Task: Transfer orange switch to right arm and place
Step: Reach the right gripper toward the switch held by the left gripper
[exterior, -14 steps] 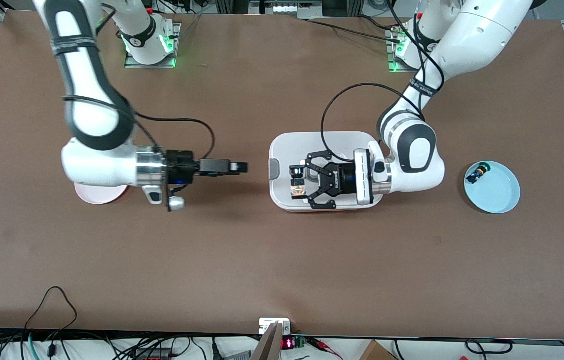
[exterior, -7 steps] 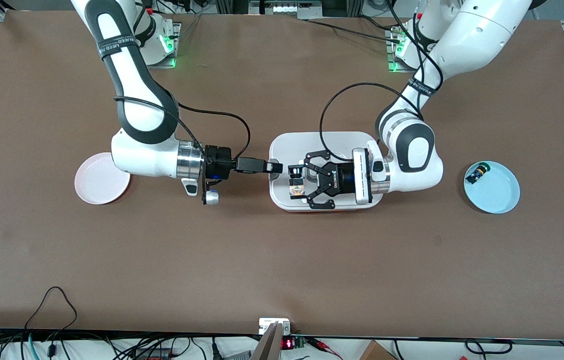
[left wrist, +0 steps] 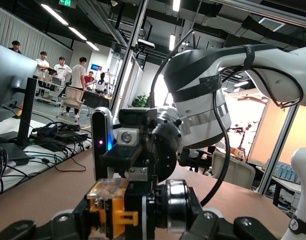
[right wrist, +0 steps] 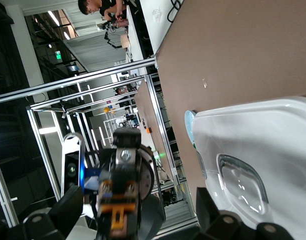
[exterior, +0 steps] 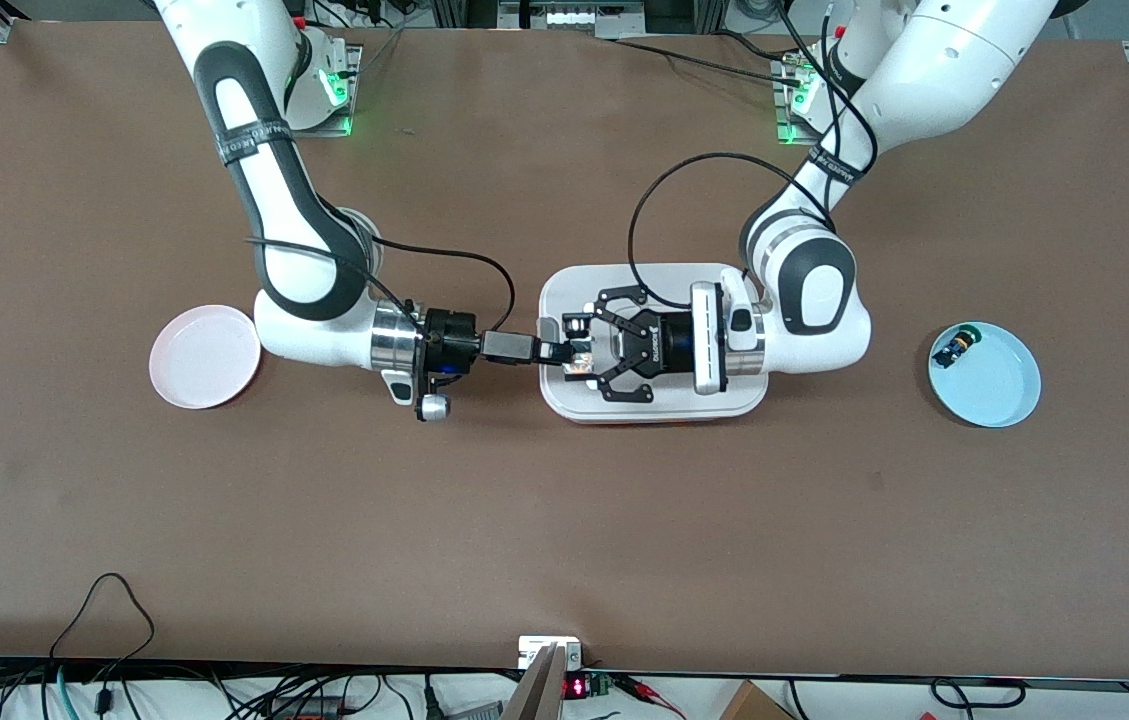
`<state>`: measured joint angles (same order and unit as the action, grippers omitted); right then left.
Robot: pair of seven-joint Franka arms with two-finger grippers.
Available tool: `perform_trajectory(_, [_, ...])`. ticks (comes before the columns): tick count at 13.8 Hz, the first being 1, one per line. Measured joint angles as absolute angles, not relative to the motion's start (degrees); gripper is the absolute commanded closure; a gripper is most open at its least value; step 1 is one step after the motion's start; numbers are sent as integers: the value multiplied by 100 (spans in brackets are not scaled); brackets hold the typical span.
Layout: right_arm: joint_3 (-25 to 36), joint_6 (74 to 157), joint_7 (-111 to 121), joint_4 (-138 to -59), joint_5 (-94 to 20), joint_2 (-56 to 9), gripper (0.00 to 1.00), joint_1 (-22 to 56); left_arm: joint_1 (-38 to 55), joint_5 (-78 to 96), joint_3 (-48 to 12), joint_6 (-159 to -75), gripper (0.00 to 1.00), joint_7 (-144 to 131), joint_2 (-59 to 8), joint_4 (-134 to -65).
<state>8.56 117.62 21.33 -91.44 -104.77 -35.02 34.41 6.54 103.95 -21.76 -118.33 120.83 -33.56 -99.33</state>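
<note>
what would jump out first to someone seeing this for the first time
The two grippers meet nose to nose over the white tray at mid-table: the left gripper is shut on the orange switch, and the right gripper is open around it. A pink plate and a blue plate sit toward the table's ends.

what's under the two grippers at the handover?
A white tray lies under the left gripper, shut on the orange switch, and the open right gripper. Its middle is covered by the right arm.

Ceiling strip lights [left wrist: 60,14] (long, bright) above standing people [left wrist: 78,75].
</note>
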Motion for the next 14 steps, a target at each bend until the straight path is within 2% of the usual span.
perform_trajectory(3, [856, 11746, 2133, -8983, -10519, -3549, 0, 3455, 646, 10463, -2182, -11836, 88, 12128, -3247, -10075])
perform_trajectory(5, [857, 11707, 2133, -8944, -10519, -3549, 4, 3455, 633, 10464, -2182, -11837, 88, 12133, -3244, -10076])
perform_trajectory(10, [869, 11458, 2133, -8914, -10520, -3548, 35, 3455, 626, 10464, -2182, -11837, 88, 12143, -3244, -10079])
perform_trajectory(14, [879, 11271, 2141, -8906, -10520, -3542, 35, 3455, 626, 10464, -2182, -11837, 88, 12147, -3244, -10079])
